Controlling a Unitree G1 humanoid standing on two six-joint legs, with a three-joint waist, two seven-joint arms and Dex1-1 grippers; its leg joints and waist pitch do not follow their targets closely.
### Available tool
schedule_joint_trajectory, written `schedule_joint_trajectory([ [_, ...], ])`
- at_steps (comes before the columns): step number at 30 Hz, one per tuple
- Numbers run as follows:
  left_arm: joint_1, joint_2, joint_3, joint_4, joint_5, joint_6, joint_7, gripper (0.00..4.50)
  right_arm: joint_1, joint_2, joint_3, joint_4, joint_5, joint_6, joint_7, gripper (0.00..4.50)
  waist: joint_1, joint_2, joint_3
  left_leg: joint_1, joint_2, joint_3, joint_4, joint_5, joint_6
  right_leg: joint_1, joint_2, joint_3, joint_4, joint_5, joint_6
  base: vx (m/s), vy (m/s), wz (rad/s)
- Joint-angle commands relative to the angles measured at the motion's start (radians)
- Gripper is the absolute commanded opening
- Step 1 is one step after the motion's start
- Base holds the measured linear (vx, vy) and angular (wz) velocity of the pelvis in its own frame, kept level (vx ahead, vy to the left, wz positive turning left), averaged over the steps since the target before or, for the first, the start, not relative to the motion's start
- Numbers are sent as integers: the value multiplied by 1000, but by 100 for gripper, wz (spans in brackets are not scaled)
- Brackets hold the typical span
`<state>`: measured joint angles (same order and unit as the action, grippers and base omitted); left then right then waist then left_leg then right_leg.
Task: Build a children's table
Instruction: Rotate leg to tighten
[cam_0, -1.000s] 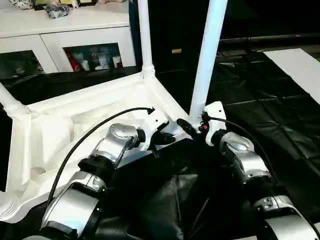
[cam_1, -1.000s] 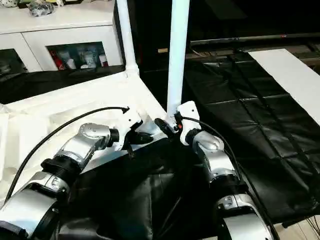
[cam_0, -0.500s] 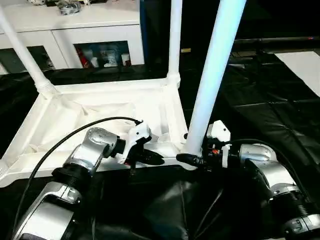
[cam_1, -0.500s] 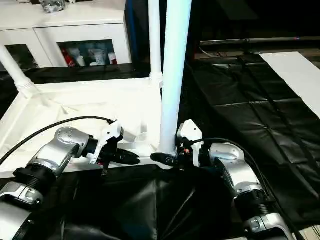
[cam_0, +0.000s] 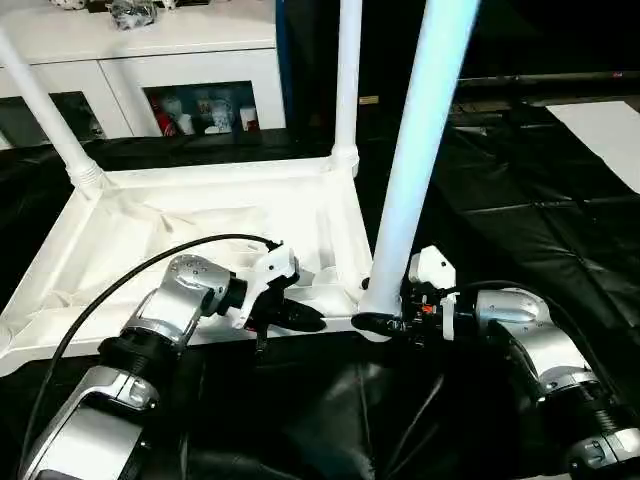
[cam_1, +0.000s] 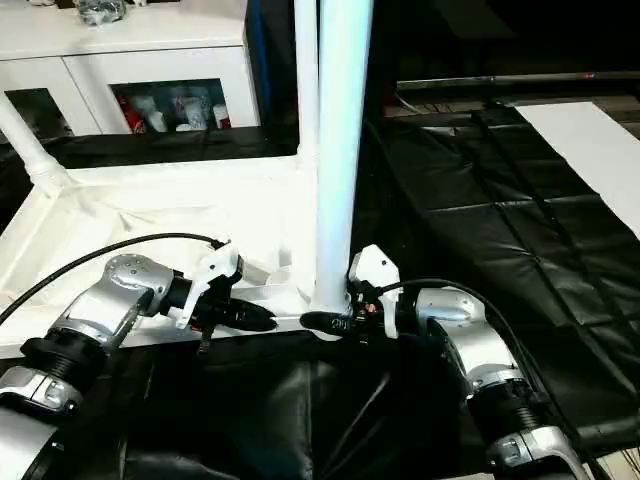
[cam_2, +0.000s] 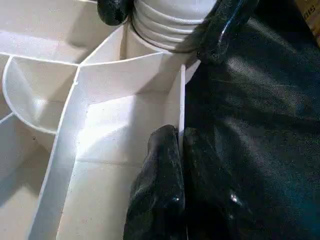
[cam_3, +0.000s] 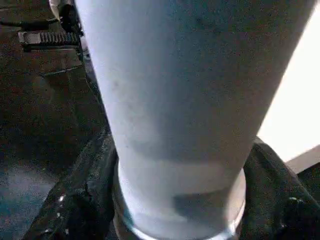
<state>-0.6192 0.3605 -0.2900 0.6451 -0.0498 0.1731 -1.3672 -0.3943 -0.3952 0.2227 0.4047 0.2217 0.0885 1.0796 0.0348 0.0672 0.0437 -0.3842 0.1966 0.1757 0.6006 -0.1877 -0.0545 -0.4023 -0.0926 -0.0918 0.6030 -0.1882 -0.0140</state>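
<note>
Across a floor covered in black, creased sheeting (cam_0: 540, 200) lies the white plastic children's table (cam_0: 200, 215), turned upside down so that its flat rectangular top rests on the sheet and its smooth, ribbed underside with raised walls faces up. Behind it stands a white cabinet with glass doors (cam_0: 150, 75), small coloured items visible through the panes. Three long, tapered white tube legs rise from the table's round corner sockets: the near leg (cam_0: 415, 150) stands tall and nearly upright at the corner closest to the robot, the far leg (cam_0: 347, 80) at the corner behind it, and a slanting leg (cam_0: 45, 110) at the far left corner. The near leg's base ends in a ringed collar seated in its socket, seen close in the left wrist view. The two silver forearms reach in from below, each trailing a black cable. The right hand (cam_1: 335, 322) has its two glossy black fingers (cam_3: 80, 200) spread on either side of the near leg's base, hugging the tube just above the socket. The left hand (cam_0: 300, 318) sits just beside it along the table's near edge, its black fingers (cam_2: 157, 185) pinched together on the thin upright plastic rim, one inside the wall and one outside.
</note>
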Motion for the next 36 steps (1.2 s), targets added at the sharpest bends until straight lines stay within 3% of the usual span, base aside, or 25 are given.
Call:
schedule_joint_trajectory([
  [1, 4, -18, 8, 3, -17, 9, 13, 0, -17, 26, -41, 33, -5, 18, -81, 280, 1, -14, -68, 10, 31, -5, -63, -129, 106, 61, -53, 46, -60, -90, -262, 0, 0, 0],
  [3, -4, -30, 16, 21, -7, 6, 58, 0, -30, 47, -56, 73, -23, 11, -151, 276, -3, -15, -67, 9, 28, -6, -63, -134, 97, 62, -53, 45, -62, -108, -260, 0, 0, 0],
  [4, -22, -55, 37, 58, 11, 12, 161, 0, -58, 85, -86, 147, -53, -1, -292, 275, -7, -15, -64, 9, 27, -5, -64, -149, 86, 59, -52, 45, -65, -140, -252, 0, 0, 0],
  [5, -22, -55, 37, 58, 11, 12, 161, 0, -58, 85, -86, 147, -53, -1, -292, 275, -11, -15, -62, 11, 24, -7, -66, -175, 66, 59, -52, 43, -73, -199, -237, 0, 0, 0],
  [8, -76, -123, 84, 146, 49, 35, 430, 0, -113, 188, -169, 280, -58, -3, -598, 275, -15, -18, -63, 15, 23, -6, -66, -176, 37, 58, -54, 46, -76, -244, -222, 0, 0, 0],
  [12, -121, -186, 118, 187, 63, 96, 623, 0, -166, 272, -208, 381, -71, -10, -829, 274, -14, -16, -69, 14, 24, -7, -63, -126, 46, 59, -54, 47, -68, -163, -233, 0, 0, 0],
  [13, -129, -203, 123, 191, 63, 98, 651, 0, -180, 291, -192, 395, -93, -20, -860, 274, -12, -10, -71, 11, 22, -7, -60, -107, 59, 60, -52, 46, -63, -119, -242, 0, 0, 0],
  [15, -137, -222, 125, 194, 63, 102, 678, 0, -197, 318, -163, 405, -115, -41, -858, 274, -12, -11, -72, 9, 21, -6, -59, -93, 74, 61, -51, 45, -60, -73, -254, 0, 0, 0],
  [19, -146, -234, 115, 206, 70, 87, 675, 0, -209, 343, -142, 407, -121, -79, -784, 274, -9, -10, -71, 10, 21, -5, -58, -120, 98, 64, -52, 43, -62, -67, -261, 0, 0, 0],
  [20, -147, -237, 102, 210, 74, 75, 659, 0, -210, 355, -129, 399, -115, -110, -718, 274, -8, -15, -71, 9, 21, -5, -59, -132, 100, 65, -53, 43, -63, -82, -258, 0, 0, 0],
  [22, -137, -226, 87, 195, 72, 65, 617, 0, -207, 351, -128, 391, -111, -136, -695, 330, -5, -15, -70, 8, 22, -5, -59, -130, 102, 66, -54, 44, -63, -91, -256, 0, 0, 0],
  [24, -119, -205, 61, 164, 70, 71, 556, 0, -203, 330, -105, 385, -127, -179, -667, 347, -7, -15, -71, 5, 22, -6, -59, -124, 106, 67, -55, 43, -61, -82, -255, 0, 0, 0],
  [26, -111, -197, 51, 153, 68, 67, 526, 0, -200, 323, -102, 377, -126, -177, -657, 376, -14, -14, -69, 5, 22, -7, -60, -133, 108, 67, -54, 42, -63, -101, -254, 0, 0, 0],
  [29, -78, -157, 13, 122, 73, 40, 413, 0, -178, 278, -96, 323, -104, -140, -552, 388, -20, -7, -69, 7, 23, -9, -60, -138, 115, 67, -52, 42, -61, -86, -267, 0, 0, 0],
  [30, -73, -147, 10, 121, 72, 36, 393, 0, -168, 254, -88, 303, -104, -131, -515, 388, -23, -9, -68, 4, 25, -9, -61, -143, 119, 68, -52, 42, -62, -78, -270, 0, 0, 0],
  [31, -73, -147, 10, 121, 72, 36, 393, 0, -168, 254, -88, 303, -104, -131, -515, 388, -24, -6, -70, 10, 26, -8, -59, -143, 120, 66, -50, 43, -61, -67, -272, 0, 0, 0],
  [36, -53, -93, -8, 88, 43, 3, 221, 0, -99, 120, -59, 200, -87, -131, -267, 388, -18, -12, -66, 9, 27, -5, -60, -172, 119, 67, -50, 43, -64, -91, -275, 0, 0, 0],
])
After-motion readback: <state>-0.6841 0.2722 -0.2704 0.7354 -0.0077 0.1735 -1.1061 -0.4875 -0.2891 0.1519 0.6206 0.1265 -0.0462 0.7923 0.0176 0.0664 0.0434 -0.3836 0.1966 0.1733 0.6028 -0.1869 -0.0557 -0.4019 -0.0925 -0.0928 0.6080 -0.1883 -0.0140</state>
